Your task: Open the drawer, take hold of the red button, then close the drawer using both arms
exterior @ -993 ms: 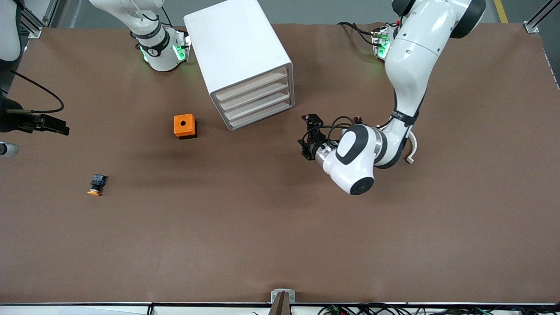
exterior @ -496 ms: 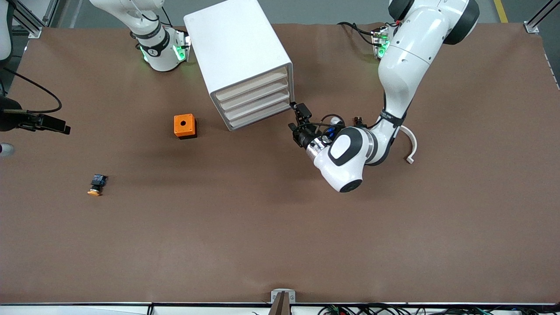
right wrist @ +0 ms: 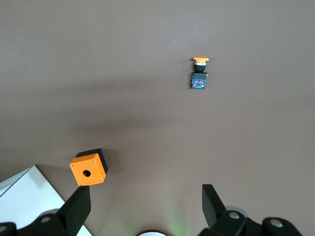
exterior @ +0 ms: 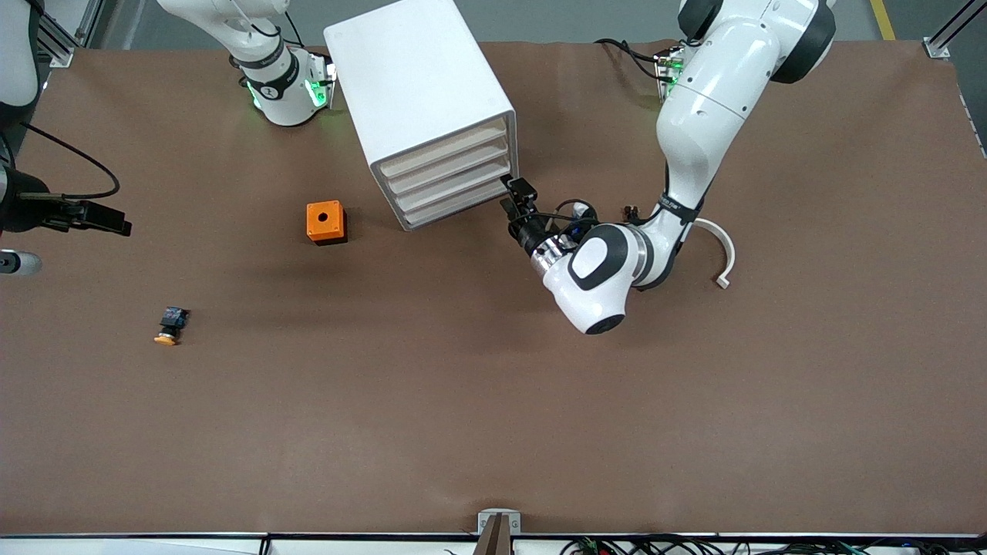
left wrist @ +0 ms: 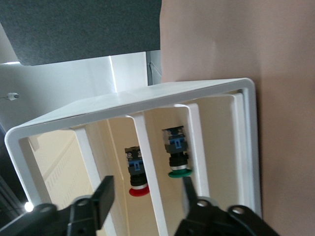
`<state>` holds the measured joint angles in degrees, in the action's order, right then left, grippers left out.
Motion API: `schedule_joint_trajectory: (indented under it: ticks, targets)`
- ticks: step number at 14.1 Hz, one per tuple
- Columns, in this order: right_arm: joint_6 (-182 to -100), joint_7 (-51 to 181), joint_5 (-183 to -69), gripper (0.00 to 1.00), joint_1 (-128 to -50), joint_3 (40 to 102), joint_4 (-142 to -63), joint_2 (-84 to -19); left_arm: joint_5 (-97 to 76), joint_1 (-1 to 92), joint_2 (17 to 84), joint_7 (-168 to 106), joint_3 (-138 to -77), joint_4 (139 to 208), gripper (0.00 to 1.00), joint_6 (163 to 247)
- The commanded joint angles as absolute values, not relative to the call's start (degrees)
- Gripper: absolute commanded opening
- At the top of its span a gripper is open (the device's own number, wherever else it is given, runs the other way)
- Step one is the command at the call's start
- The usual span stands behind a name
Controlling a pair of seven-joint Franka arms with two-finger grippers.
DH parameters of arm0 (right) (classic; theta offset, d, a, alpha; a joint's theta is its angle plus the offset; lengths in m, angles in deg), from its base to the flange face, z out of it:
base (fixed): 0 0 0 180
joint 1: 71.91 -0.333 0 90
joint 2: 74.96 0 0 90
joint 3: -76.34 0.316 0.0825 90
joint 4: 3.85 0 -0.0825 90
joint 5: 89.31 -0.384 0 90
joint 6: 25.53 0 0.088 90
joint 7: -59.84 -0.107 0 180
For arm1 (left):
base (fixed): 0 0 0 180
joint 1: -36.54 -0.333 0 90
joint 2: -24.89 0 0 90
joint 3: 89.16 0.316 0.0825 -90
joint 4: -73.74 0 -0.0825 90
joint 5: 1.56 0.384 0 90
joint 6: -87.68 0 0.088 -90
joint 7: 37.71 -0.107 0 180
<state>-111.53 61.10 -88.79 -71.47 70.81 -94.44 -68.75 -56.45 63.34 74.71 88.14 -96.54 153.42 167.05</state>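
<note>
The white cabinet [exterior: 420,92] stands near the robots' bases with its four drawers [exterior: 453,179] all shut. My left gripper [exterior: 512,195] is open, raised off the table, right in front of the drawer fronts at the corner toward the left arm's end. In the left wrist view my left gripper [left wrist: 146,196] faces the cabinet [left wrist: 147,96]. Inside it a red-capped button [left wrist: 139,186] shows in one drawer and a green-capped one [left wrist: 178,164] in the drawer below. My right gripper [exterior: 99,219] is open and empty, up over the right arm's end of the table; its own view shows it open [right wrist: 145,204].
An orange cube with a hole [exterior: 325,222] [right wrist: 88,169] sits beside the cabinet. An orange-yellow-capped button [exterior: 170,325] [right wrist: 199,73] lies nearer the camera, toward the right arm's end. A white curved piece [exterior: 723,254] lies by the left arm.
My left gripper has moved across the table up to the cabinet's drawer fronts. My right gripper has shifted only slightly. The drawers stay shut.
</note>
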Motion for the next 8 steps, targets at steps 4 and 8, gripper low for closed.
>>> schedule_joint_trajectory:
  ticks: [4,8]
  targets:
    - [-111.48,60.37,-86.06,1.00,-72.78,71.07,-94.11,-68.98,-57.81,64.83,76.83,88.94,-97.51,152.76,0.54,165.90]
    - [-117.96,60.10,-86.40,1.00,-72.96,71.07,-96.39,-68.54,-57.81,65.89,77.10,88.77,-98.99,152.84,0.54,165.81]
